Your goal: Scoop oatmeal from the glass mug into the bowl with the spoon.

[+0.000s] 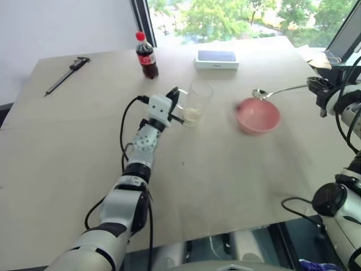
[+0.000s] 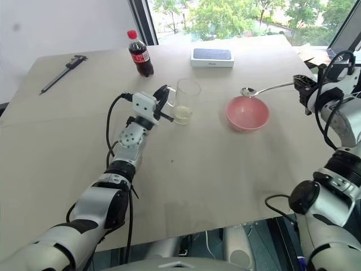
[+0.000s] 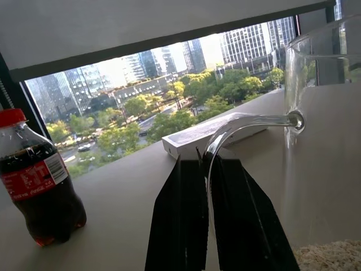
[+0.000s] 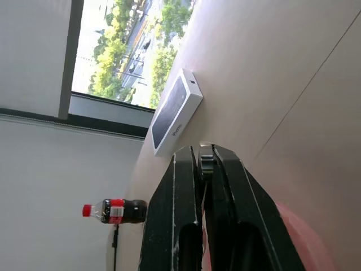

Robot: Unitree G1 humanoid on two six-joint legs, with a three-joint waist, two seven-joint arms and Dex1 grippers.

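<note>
clear glass mug, pale oatmeal inside

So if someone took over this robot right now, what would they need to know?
Left gripper: shut on the glass mug's handle, mug held up off the table.
Right gripper: shut on the spoon's handle, its round end over the far rim of the pink bowl.
Oatmeal: a small heap in the mug's bottom.
Done: both things gripped. No oatmeal is visible in the bowl.
Left: scoop from mug, tip into bowl.

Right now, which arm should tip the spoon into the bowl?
Right. Its gripper is shut on the spoon, whose scoop hangs over the bowl's far rim. The left gripper is steadying the mug.
</note>
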